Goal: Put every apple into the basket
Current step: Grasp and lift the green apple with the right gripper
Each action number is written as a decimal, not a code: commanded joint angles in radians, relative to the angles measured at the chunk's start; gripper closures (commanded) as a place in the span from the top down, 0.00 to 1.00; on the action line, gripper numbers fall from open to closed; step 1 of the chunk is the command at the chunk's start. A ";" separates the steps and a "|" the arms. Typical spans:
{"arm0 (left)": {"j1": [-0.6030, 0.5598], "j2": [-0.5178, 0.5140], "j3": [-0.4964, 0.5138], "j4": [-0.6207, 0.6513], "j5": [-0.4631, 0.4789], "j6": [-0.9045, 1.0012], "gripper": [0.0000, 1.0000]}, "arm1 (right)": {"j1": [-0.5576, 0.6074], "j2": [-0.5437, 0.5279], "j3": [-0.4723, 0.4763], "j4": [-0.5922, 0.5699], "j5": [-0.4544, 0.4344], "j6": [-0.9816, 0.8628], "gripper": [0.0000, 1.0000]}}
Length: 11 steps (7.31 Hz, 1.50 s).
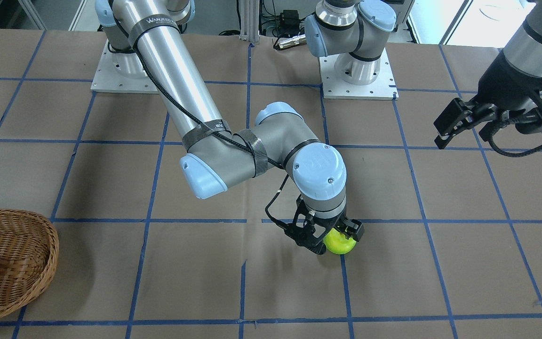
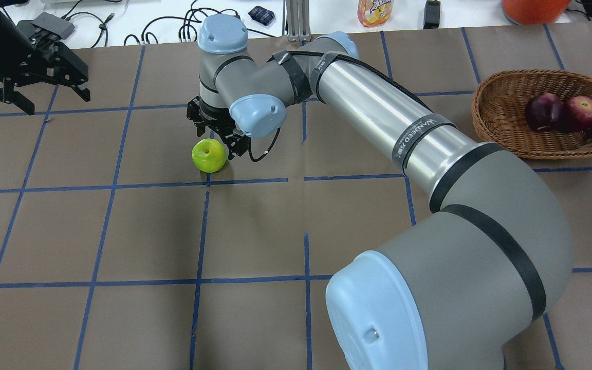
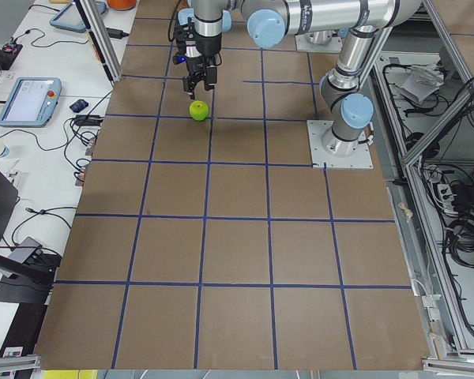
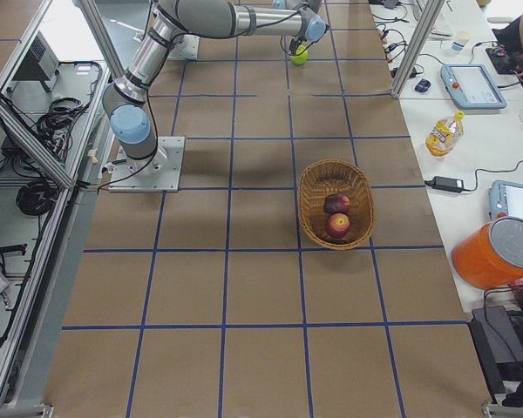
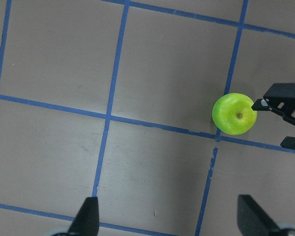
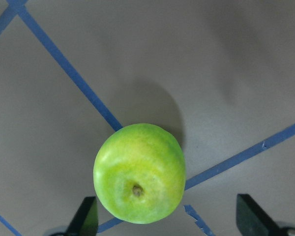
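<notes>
Fingertips (image 6: 88,219) of the right claw (image 6: 169,219) stand spread wide at the bottom edge of its own wrist view. The claw is open and grips nothing. Between the fingertips and below them lies the lime-green apple (image 6: 139,173), stem end up, resting on a crossing of blue tape lines on the brown worktop (image 6: 246,73). It sits nearer one fingertip than the other. From the front, the claw hangs low over the fruit, one finger on either side.

The step in hand looks like the grasp of the last loose apple. To do it well, the claw should first shift sideways until the apple is centred, so that neither finger nudges it on closing; a round, smooth fruit would probably roll off at a one-sided push. Then it should sink until the pads meet the widest part, and close gently but firmly before lifting straight up.

Farther out, the left claw (image 2: 57,100) hovers above the worktop, open and empty, well apart from the apple.

Farthest off, across the worktop on the robot's right, sits the wicker basket (image 2: 486,128). It holds the maroon apple (image 2: 543,111) and the red apple (image 2: 582,110), touching. The carry is long, so the grip must be secure, and the green apple is best set down in the free part of the basket beside those two.
</notes>
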 commanded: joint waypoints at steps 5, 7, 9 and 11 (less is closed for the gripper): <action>0.003 0.012 0.002 0.003 0.005 -0.005 1.00 | 0.027 0.114 -0.098 -0.009 0.000 0.039 1.00; 0.005 0.016 -0.001 -0.013 0.007 0.003 1.00 | 0.029 0.129 -0.098 -0.011 0.000 0.048 0.96; 0.016 0.015 0.004 -0.011 0.004 0.012 1.00 | 0.025 0.113 -0.100 -0.005 -0.029 0.031 0.00; 0.011 0.006 -0.005 -0.016 0.000 0.012 1.00 | 0.003 0.065 -0.101 0.029 -0.096 0.013 0.00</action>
